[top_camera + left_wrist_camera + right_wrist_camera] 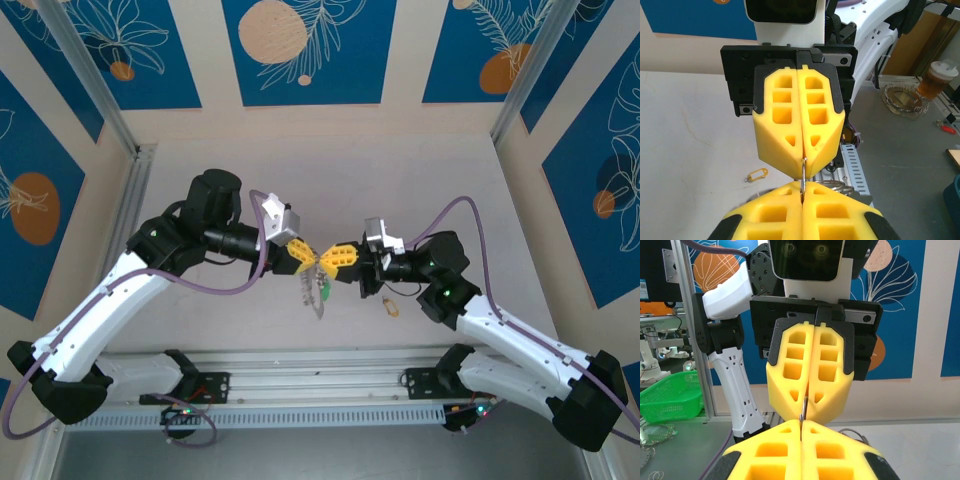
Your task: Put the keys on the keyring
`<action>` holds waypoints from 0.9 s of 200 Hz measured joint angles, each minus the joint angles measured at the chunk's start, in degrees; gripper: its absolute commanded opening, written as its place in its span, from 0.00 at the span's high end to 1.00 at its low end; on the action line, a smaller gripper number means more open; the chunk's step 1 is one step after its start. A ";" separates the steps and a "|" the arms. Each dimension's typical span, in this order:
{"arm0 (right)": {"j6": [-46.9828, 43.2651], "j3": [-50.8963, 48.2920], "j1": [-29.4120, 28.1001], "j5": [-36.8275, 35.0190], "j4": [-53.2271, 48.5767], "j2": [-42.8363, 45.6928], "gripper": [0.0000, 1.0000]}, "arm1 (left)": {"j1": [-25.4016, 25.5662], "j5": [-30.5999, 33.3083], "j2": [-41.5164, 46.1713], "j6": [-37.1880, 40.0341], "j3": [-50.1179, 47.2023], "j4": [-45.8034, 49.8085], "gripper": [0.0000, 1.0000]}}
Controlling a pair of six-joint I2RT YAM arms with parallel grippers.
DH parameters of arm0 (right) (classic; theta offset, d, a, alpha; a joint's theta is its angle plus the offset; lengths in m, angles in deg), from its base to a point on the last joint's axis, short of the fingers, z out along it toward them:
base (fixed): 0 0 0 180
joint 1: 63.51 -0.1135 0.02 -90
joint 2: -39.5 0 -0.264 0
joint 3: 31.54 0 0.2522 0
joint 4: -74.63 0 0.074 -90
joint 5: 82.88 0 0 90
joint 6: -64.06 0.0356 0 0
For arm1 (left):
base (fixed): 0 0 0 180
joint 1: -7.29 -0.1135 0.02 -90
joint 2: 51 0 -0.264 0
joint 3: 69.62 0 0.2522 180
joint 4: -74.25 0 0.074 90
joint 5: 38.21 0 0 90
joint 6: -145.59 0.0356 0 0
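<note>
Holding the keyring (316, 295) with left fingers (300, 250) and right fingers (340, 256) both closed on it, I risk it slipping if either arm tugs.

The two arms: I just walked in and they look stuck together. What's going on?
The left gripper and right gripper are shut tip to tip above the table, both pinching the keyring, whose loop hangs below them. The key tag lies on the table, not yet on the ring.
</note>
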 measured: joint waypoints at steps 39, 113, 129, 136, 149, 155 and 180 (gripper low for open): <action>-0.72 2.19 0.11 -2.27 -4.59 0.09 0.56 | -0.04 1.29 -0.02 0.07 -0.50 -0.46 1.00; -1.64 6.54 0.66 -14.82 -30.32 11.10 0.30 | -0.04 6.99 0.72 1.11 -4.22 -1.11 1.00; -0.20 8.09 1.95 -19.54 -40.33 14.25 0.30 | -0.04 7.96 1.60 1.11 -5.70 -1.60 1.00; 0.98 8.55 2.93 -21.55 -44.94 15.23 0.30 | -0.04 8.39 1.88 1.11 -6.32 -1.84 1.00; 4.24 8.68 4.96 -24.30 -52.57 15.78 0.30 | -0.04 9.46 2.12 1.14 -7.28 -2.45 1.00; 6.23 8.41 6.21 -25.33 -56.22 15.74 0.30 | -0.04 9.94 2.16 1.16 -7.76 -2.86 1.00; 14.01 5.35 11.96 -26.75 -68.13 14.53 0.31 | -0.15 11.74 2.23 1.31 -10.25 -5.20 1.00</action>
